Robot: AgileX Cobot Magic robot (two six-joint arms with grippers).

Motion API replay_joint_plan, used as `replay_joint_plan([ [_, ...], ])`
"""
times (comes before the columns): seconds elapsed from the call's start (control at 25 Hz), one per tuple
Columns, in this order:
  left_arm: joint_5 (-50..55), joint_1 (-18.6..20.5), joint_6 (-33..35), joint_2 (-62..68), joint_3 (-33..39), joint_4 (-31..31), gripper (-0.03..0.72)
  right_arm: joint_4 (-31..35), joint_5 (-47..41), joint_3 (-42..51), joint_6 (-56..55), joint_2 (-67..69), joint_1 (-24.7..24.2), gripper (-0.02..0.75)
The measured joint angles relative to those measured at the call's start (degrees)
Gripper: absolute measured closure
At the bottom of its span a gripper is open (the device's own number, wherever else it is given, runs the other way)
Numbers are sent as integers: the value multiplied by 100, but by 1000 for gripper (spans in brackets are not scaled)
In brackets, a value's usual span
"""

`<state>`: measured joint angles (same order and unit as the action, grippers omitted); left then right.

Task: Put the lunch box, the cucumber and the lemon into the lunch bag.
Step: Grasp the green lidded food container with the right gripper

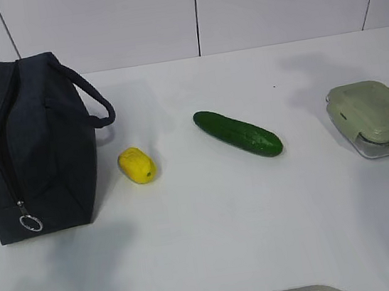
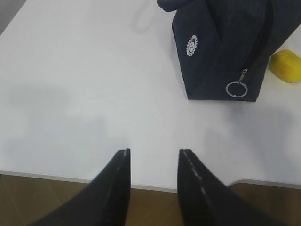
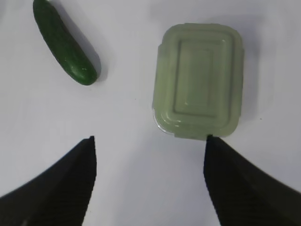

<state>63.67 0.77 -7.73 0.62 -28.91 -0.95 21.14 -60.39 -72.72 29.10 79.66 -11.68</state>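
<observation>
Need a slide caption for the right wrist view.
Open right gripper above the table, lidded lunch box ahead, cucumber to its left.

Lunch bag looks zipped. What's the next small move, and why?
Probably bring the left tool forward to the ring pull on the lunch bag. The zipper looks closed, and the lemon, cucumber and lunch box all lie on the table outside it. That tool is open, empty and faces the pull.
</observation>
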Motion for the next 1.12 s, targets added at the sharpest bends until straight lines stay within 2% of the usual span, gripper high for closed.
replay_joint_plan([
  [0.12, 0, 0, 0, 0, 0, 0, 446, 415, -259, -243, 431, 397, -240, 175],
  [0.36, 0, 0, 0, 0, 0, 0, 446, 678, -883, -934, 965, 1454, -497, 175],
  [0.68, 0, 0, 0, 0, 0, 0, 446, 910, -951, -2216, 1096, 2752, -931, 174],
  [0.92, 0, 0, 0, 0, 0, 0, 446, 1457, -951, -2290, 1382, 3187, -1381, 174],
  [1.12, 0, 0, 0, 0, 0, 0, 446, 1880, -929, -2093, 1722, 3309, -1459, 174],
])
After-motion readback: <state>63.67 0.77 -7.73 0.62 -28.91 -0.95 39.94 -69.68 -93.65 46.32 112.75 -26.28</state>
